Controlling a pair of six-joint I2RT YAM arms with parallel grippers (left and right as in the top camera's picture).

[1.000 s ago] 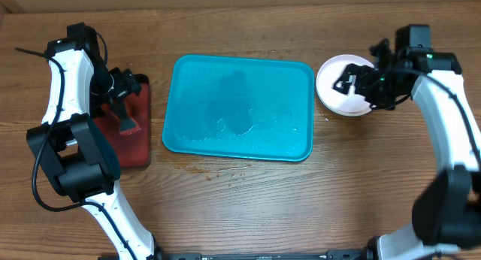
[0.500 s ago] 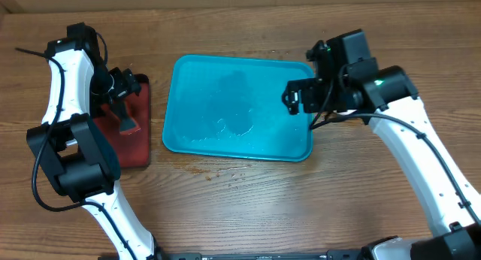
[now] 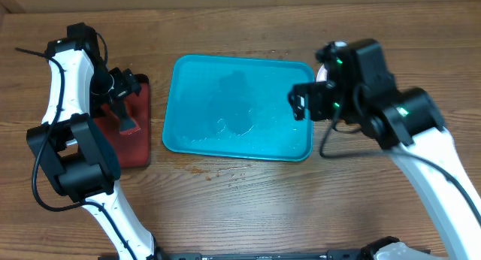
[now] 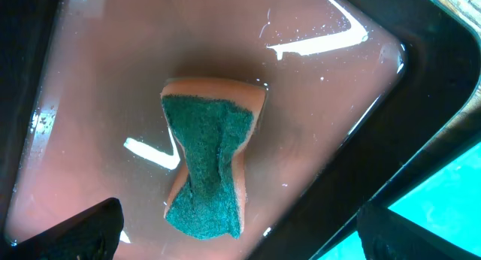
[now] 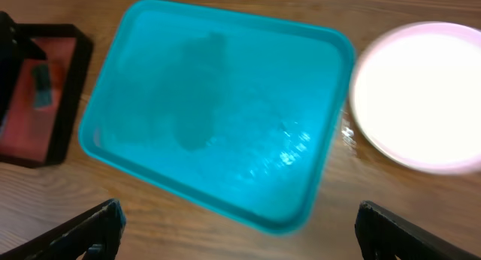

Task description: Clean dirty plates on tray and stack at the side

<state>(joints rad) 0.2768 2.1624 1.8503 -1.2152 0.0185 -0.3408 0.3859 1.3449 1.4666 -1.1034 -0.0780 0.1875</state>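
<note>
Two arms worked over one wooden tabletop (image 3: 240, 200). One teal tray (image 5: 210, 110) lay at the middle of it, long side left to right, with nothing on it except a wet sheen and scattered droplets toward its right half. One round plate (image 5: 421, 95), pale with a pinkish rim and blurred in the right wrist view, sat on the wood just beside the tray's right edge, not touching it. Whether more plates lay under it could not be told, and in the overhead view the right arm covered most of it. One smaller dark red tray (image 4: 98, 102) with a black rim sat just left of the teal one, its floor glossy with liquid. One sponge (image 4: 210, 166) lay in it, green scouring face up over an orange body, pinched at the waist. The left pincer (image 4: 240, 234) hung above the sponge, spread wide and holding nothing, its fingers on either side of the sponge and clear of it. The right pincer (image 5: 240, 230) hovered high over the teal tray's right end, likewise released and empty.
</note>
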